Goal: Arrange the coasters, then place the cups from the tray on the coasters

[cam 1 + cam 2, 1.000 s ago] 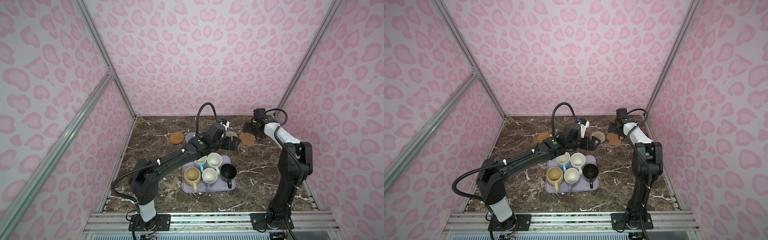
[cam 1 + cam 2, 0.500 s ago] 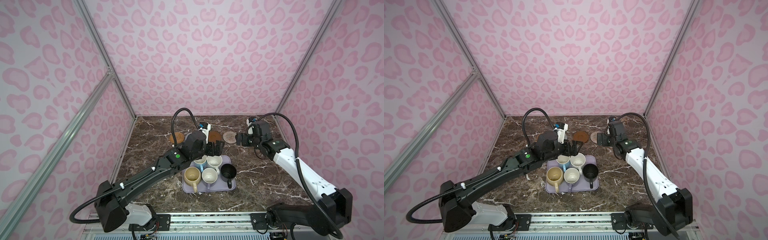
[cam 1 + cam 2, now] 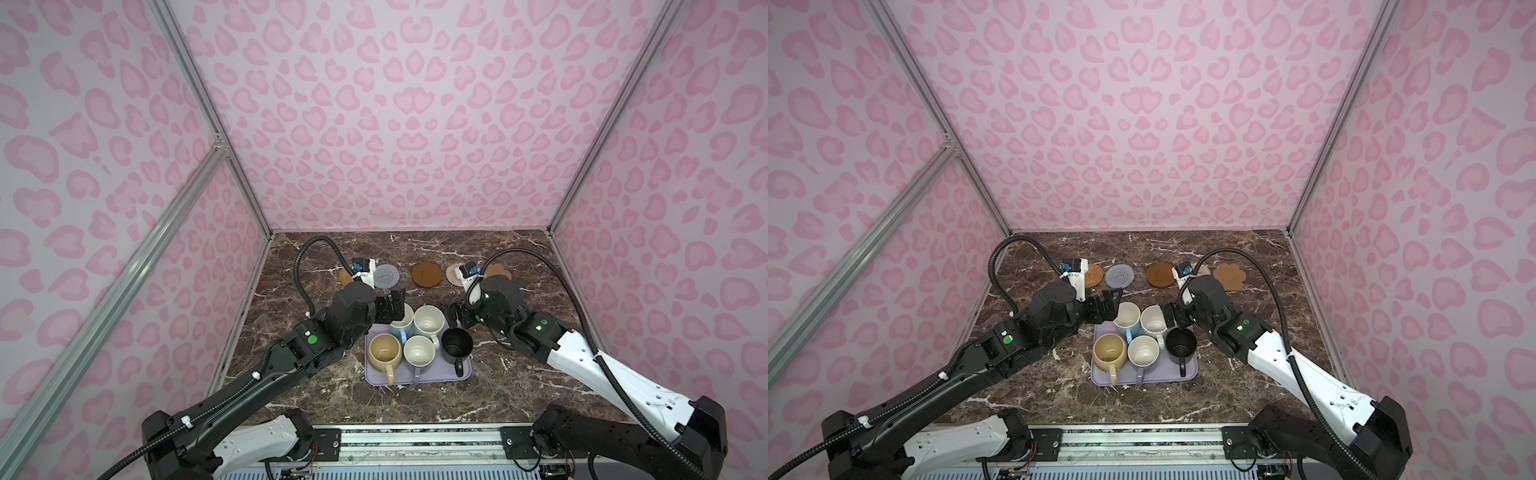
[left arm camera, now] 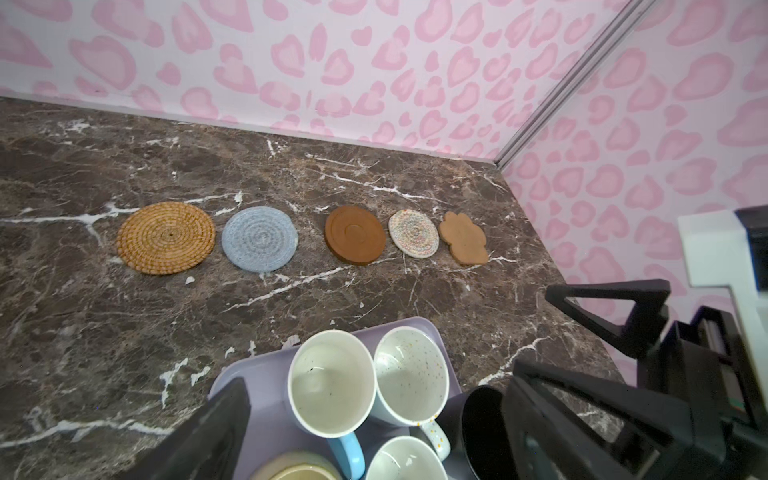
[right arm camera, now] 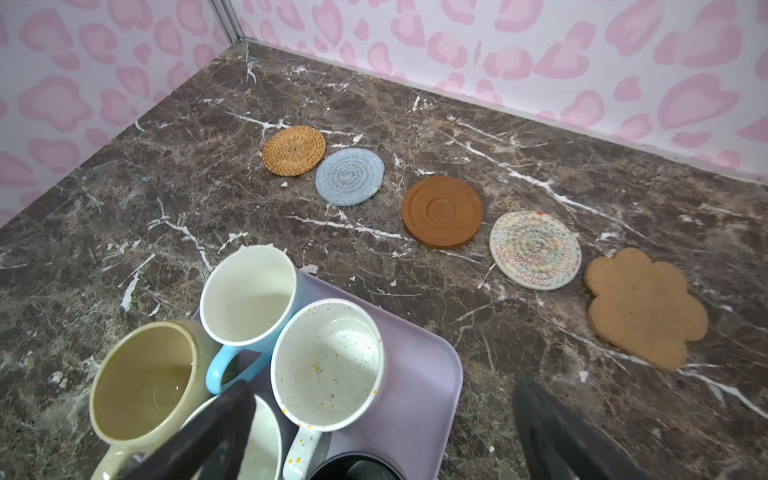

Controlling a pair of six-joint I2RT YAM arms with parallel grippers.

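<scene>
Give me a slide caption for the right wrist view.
Five coasters in a row on marble; cups on the lavender tray, open right pincer in foreground.

A far row ran left to right: orange rattan disc point(image 4: 166, 237), grey-blue disc point(image 4: 259, 239), brown disc point(image 4: 355, 235), beige woven disc point(image 4: 413, 232), cork paw point(image 4: 464, 237); nearer, the lavender tray point(image 3: 1163, 372) held upright a blue mug point(image 3: 401, 323), speckled mug point(image 3: 428, 320), yellow mug point(image 3: 384, 353), lavender mug point(image 3: 419, 351) and black mug point(image 3: 456, 343).

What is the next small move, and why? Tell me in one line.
Probably lower the open left pincer over the light blue mug and close on its rim. The coasters lie in a row, all bare; the cups are all on the tray, and this mug is closest to that pincer.
</scene>
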